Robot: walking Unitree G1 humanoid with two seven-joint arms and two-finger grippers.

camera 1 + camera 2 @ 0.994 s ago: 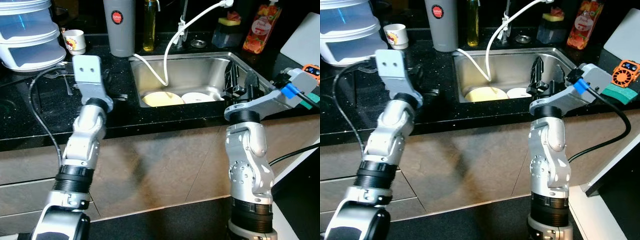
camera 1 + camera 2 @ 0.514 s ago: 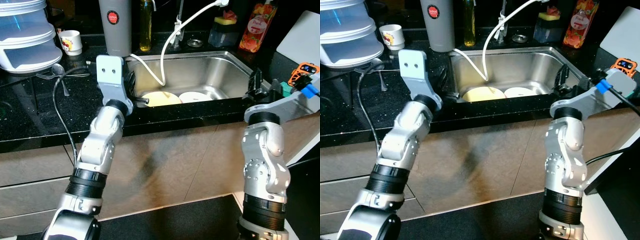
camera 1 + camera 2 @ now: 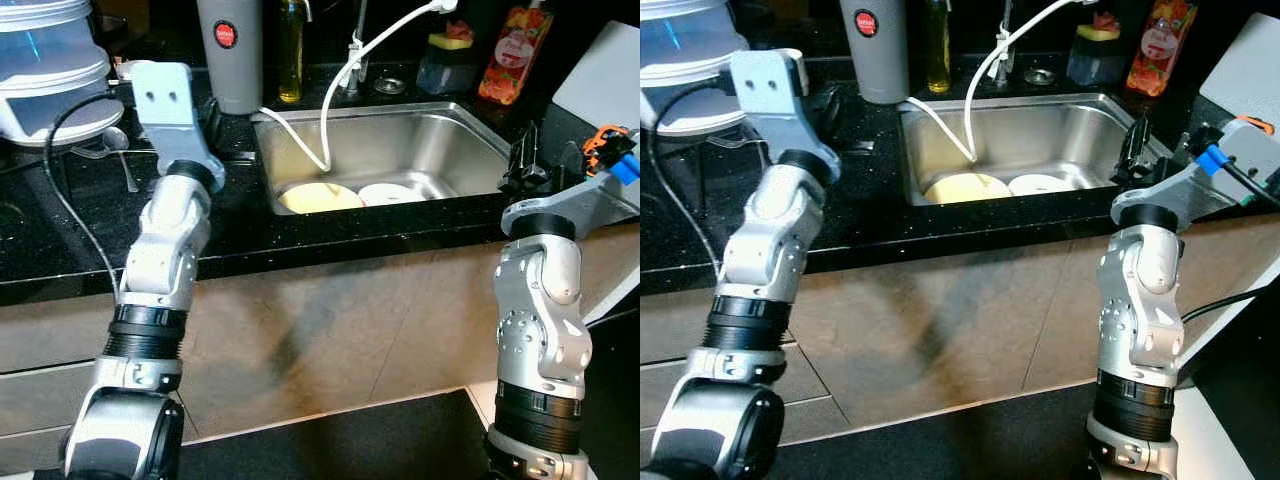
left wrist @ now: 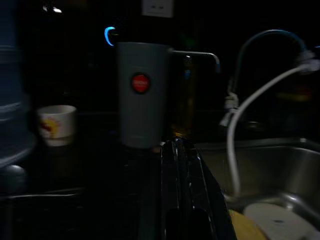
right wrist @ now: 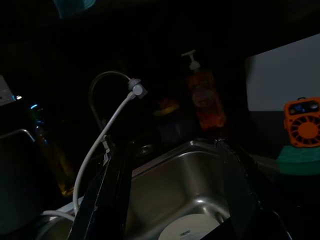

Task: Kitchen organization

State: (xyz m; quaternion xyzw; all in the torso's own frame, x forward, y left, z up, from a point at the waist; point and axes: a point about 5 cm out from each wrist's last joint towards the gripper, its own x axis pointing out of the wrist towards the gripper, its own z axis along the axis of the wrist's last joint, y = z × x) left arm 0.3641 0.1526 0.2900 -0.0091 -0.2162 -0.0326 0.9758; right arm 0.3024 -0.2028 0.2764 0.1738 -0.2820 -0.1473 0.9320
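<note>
Stainless steel sink (image 3: 470, 135) sunk into the black counter (image 3: 60, 215), toward its right end, with a yellow plate (image 3: 318, 197) and a white plate (image 3: 392, 193) lying flat, side by side, at the basin's front edge. White hose (image 3: 335, 100) trailing down from the tap at the back rim to the basin floor just behind the yellow plate.

Right gripper (image 5: 172, 192) raised over the sink's right rim, fingers spread wide, nothing between them; white plate just below and ahead, toward the robot's left. Left gripper (image 4: 180, 165) over the counter left of the sink's back-left corner, fingers pressed together and empty, pointing at the grey canister (image 3: 229, 50) at the back edge. Small cup (image 4: 56, 124) and a stack of white plastic containers (image 3: 45, 60) further left along that edge; spoon (image 3: 120, 150) in front of them.

Likely next: reaching into the basin for a plate. Right arm the nearer, and already spread. Open room above the plates from the right rim; hose and steep basin walls the tight spots, flat plates hard to get under.
</note>
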